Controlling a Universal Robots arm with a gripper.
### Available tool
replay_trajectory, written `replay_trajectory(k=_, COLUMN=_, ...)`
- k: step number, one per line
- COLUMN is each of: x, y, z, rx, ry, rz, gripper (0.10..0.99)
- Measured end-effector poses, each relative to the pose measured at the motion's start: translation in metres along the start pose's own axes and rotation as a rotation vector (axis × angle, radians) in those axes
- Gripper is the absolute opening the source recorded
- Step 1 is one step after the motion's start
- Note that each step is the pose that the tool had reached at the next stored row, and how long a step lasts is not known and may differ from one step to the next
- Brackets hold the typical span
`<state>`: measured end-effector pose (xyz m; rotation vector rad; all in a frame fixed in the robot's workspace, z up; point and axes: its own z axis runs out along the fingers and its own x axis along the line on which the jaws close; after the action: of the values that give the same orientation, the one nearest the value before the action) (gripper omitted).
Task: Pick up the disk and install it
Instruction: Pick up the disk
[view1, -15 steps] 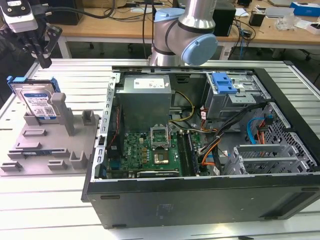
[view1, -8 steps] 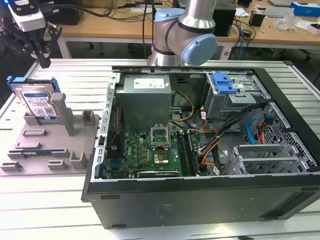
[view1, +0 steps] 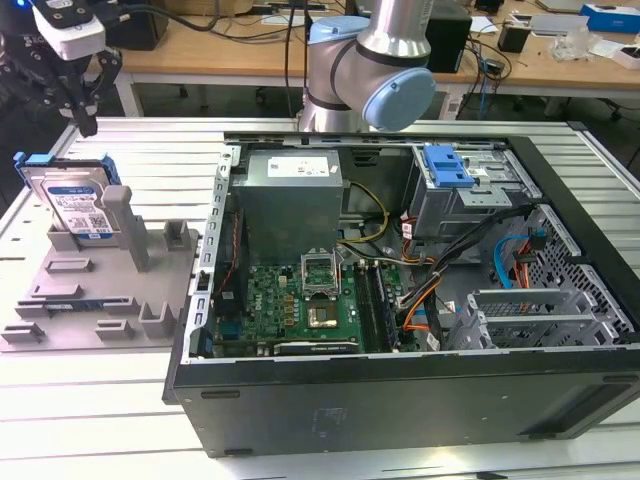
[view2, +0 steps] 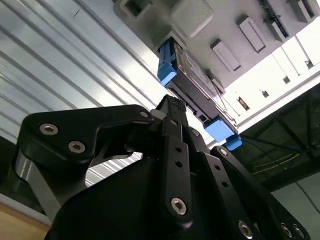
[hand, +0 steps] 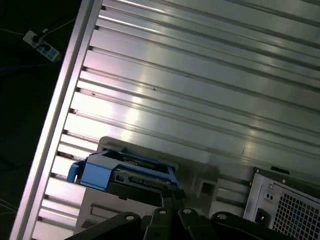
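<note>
**Gripper over the disk, disk in its stand**

Exterior view, from its left. One black two-finger gripper (view1: 88, 125) hangs at the far left, pointing down, wrist tilted a bit. Its fingertips are pressed together with nothing between them. It sits just above the top edge of the disk and is not touching it.

One flat rectangular silver metal disk with a white-and-blue label and a blue plastic carrier frame (view1: 75, 200) stands upright on edge. It is slotted into the one grey plastic stand with posts and slots (view1: 100, 300). The stand lies on the ribbed aluminium table (view1: 100, 410).

One silver-and-pale-blue robot arm (view1: 370, 60) rises behind the table at top centre. Its round blue joint cap faces the camera.

One open black computer case (view1: 400, 405) lies on its side to the exterior view's right of the stand. Inside it, going right:
- one grey metal power supply box (view1: 290, 195)
- one green motherboard (view1: 300, 300) below that box
- one blue plastic bracket (view1: 447, 165) on top of the grey metal drive cage (view1: 470, 205)

Both wrist views look past the closed gripper (view2: 172, 104) (hand: 167, 196) at the disk (view2: 192, 85) (hand: 127, 170), seen edge-on in the stand. The blue carrier ends show at both sides of the disk.
</note>
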<state>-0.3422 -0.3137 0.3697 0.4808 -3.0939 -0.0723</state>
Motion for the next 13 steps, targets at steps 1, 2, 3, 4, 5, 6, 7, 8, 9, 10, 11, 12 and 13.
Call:
replay_trajectory(k=1, x=0.0, y=0.0, z=0.0, rx=0.0, ry=0.0025, rz=-0.018, gripper=0.106)
replay_trajectory(k=2, x=0.0, y=0.0, z=0.0001, rx=-0.001, ry=0.0063, rz=-0.044, gripper=0.106)
replay_trajectory(k=3, x=0.0, y=0.0, z=0.0001, rx=-0.002, ry=0.0117, rz=-0.081, gripper=0.106)
replay_trajectory(k=4, x=0.0, y=0.0, z=0.0001, rx=-0.003, ry=0.0164, rz=-0.116, gripper=0.106)
replay_trajectory(k=5, x=0.0, y=0.0, z=0.0001, rx=-0.004, ry=0.0197, rz=-0.146, gripper=0.106)
replay_trajectory(k=6, x=0.0, y=0.0, z=0.0001, rx=-0.004, ry=0.0236, rz=-0.183, gripper=0.106)
replay_trajectory(k=7, x=0.0, y=0.0, z=0.0002, rx=-0.004, ry=0.0252, rz=-0.202, gripper=0.106)
replay_trajectory(k=8, x=0.0, y=0.0, z=0.0001, rx=-0.005, ry=0.0269, rz=-0.223, gripper=0.106)
replay_trajectory(k=9, x=0.0, y=0.0, z=0.0001, rx=-0.005, ry=0.0283, rz=-0.242, gripper=0.106)
replay_trajectory(k=10, x=0.0, y=0.0, z=0.0002, rx=-0.005, ry=0.0295, rz=-0.261, gripper=0.106)
replay_trajectory(k=11, x=0.0, y=0.0, z=0.0002, rx=-0.006, ry=0.0315, rz=-0.289, gripper=0.114)
replay_trajectory(k=12, x=0.0, y=0.0, z=0.0002, rx=-0.006, ry=0.0342, rz=-0.326, gripper=0.169)
replay_trajectory(k=13, x=0.0, y=-0.0001, z=0.0002, rx=-0.006, ry=0.036, rz=-0.352, gripper=0.235)
